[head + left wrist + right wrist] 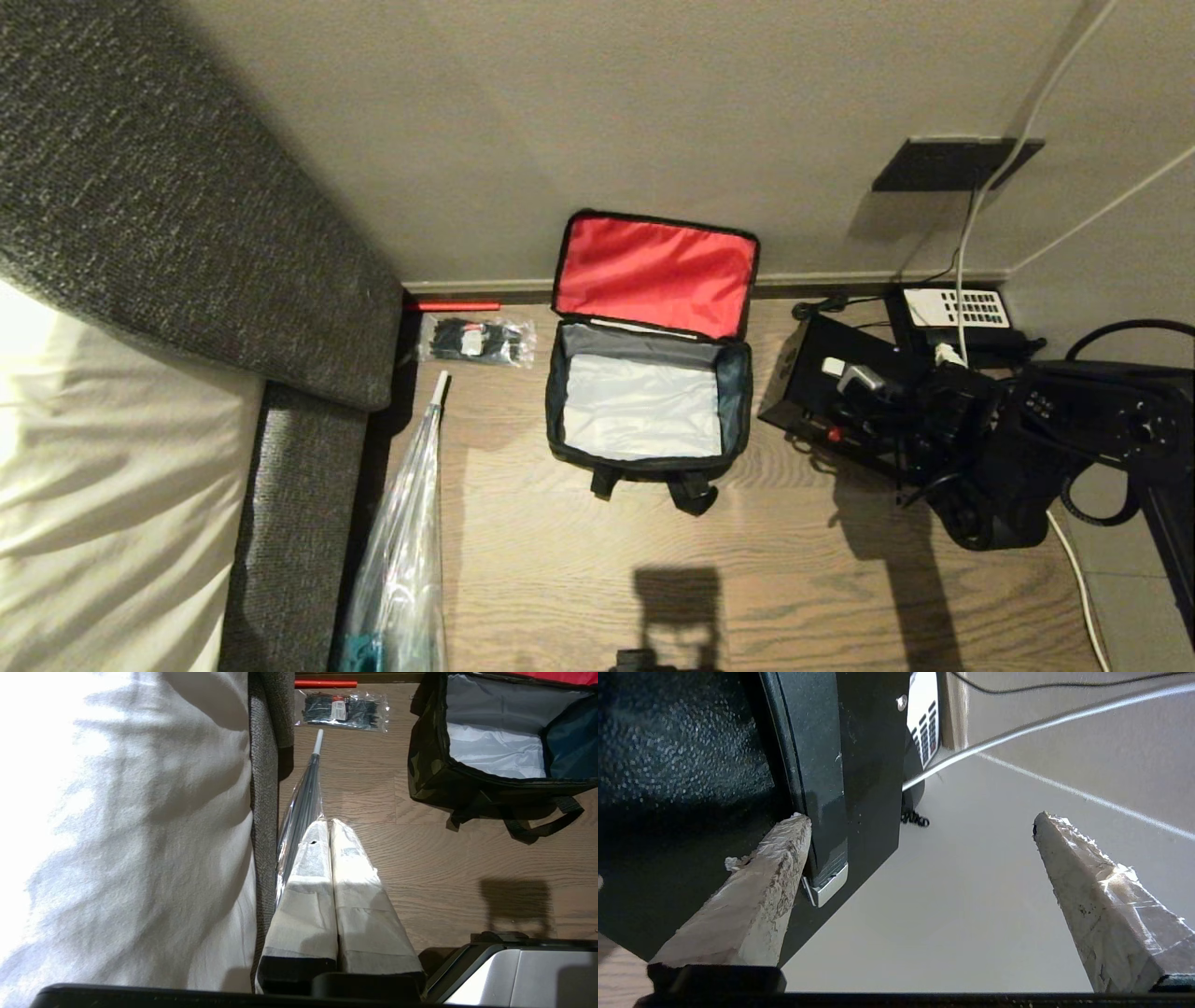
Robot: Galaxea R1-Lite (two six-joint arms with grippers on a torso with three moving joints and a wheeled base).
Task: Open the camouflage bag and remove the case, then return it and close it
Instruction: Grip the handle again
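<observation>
Camouflage bag (644, 411) lies open and empty; the case (831, 392) rests at its 3 o'clock. Right gripper (920, 858), jaws wide apart, brushes the case's handle (822, 788) with 1 finger; closing now could skid off. Left gripper (331, 833) is pressed together.

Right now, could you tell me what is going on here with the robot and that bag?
The camouflage bag sits open on the wooden floor, its red-lined lid flap leaning back against the wall, nothing visible inside. The black case lies on the floor to its right, near a telephone. The right gripper is at the case, jaws wide open, one finger against its handle. The left gripper is shut, parked near the bed.
</observation>
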